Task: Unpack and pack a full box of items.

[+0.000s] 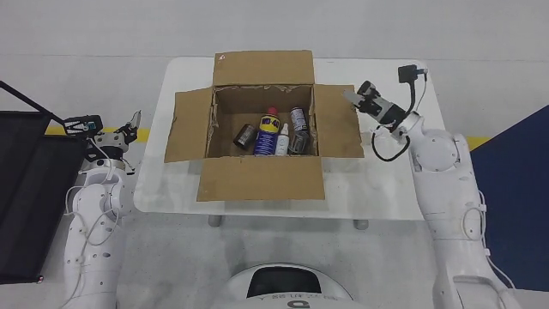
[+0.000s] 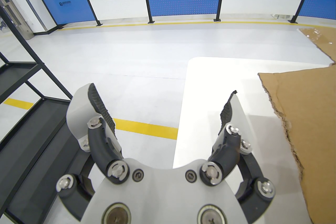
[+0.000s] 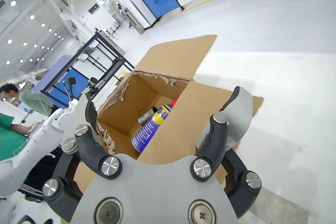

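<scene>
An open cardboard box [image 1: 262,180] sits mid-table with all flaps spread. Inside lie a blue and yellow spray can [image 1: 268,132] with a red cap, a small white bottle [image 1: 282,142], a grey can [image 1: 298,121] and a dark metal can [image 1: 244,136]. My left gripper [image 1: 135,123] stands open and empty off the table's left edge, apart from the box's left flap [image 2: 302,114]. My right gripper [image 1: 353,94] is open and empty above the right flap [image 1: 339,120]. In the right wrist view I see the spray can [image 3: 151,126] and a metal can [image 3: 147,115] inside the box [image 3: 168,64].
The white table [image 1: 171,180] has bare strips on both sides of the box. A black shelf rack [image 1: 30,189] stands on the floor to the left, close to my left arm. Yellow floor tape [image 2: 147,128] runs beneath.
</scene>
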Motion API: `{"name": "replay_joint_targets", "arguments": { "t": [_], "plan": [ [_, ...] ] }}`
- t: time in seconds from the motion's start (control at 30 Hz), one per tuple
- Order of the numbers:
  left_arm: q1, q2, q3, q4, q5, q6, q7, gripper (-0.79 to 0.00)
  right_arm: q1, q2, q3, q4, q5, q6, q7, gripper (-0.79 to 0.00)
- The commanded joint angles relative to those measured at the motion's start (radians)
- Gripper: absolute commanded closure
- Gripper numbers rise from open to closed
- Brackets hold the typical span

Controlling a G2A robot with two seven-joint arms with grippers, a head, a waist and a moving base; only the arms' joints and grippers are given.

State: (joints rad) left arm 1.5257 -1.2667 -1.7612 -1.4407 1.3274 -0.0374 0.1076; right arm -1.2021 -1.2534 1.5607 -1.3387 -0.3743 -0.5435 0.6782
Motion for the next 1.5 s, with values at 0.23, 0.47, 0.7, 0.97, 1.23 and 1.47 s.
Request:
{"name": "replay_joint_targets", "arguments": {
  "t": [0.23, 0.47, 0.7, 0.97, 1.23, 1.47],
  "plan": [
    [0.000, 0.000, 0.000, 0.000, 0.000, 0.000, 0.000, -0.785, 0.078, 0.013, -0.050, 0.092, 0.007, 0.086, 0.185, -0.785],
    [0.000, 0.000, 0.000, 0.000, 0.000, 0.000, 0.000, -0.785, 0.130, 0.012, -0.028, 0.238, 0.578, -0.059, 0.403, -0.785],
    [0.000, 0.000, 0.000, 0.000, 0.000, 0.000, 0.000, -0.785, 0.197, 0.024, -0.045, 0.307, 0.812, -0.039, 0.560, -0.785],
    [0.000, 0.000, 0.000, 0.000, 0.000, 0.000, 0.000, -0.785, 0.279, 0.009, -0.229, 0.227, 0.703, -0.009, 0.558, -0.785],
    [0.017, 0.011, -0.002, 0.006, 0.124, -0.033, -0.009, -0.785, 0.425, -0.042, -0.461, 0.305, 0.541, 0.125, 0.433, -0.785],
    [0.004, 0.026, 0.009, 0.078, 0.311, -0.049, 0.021, -0.785, 0.466, -0.062, -0.525, 0.349, 0.528, 0.141, 0.389, -0.785]
  ]
}}
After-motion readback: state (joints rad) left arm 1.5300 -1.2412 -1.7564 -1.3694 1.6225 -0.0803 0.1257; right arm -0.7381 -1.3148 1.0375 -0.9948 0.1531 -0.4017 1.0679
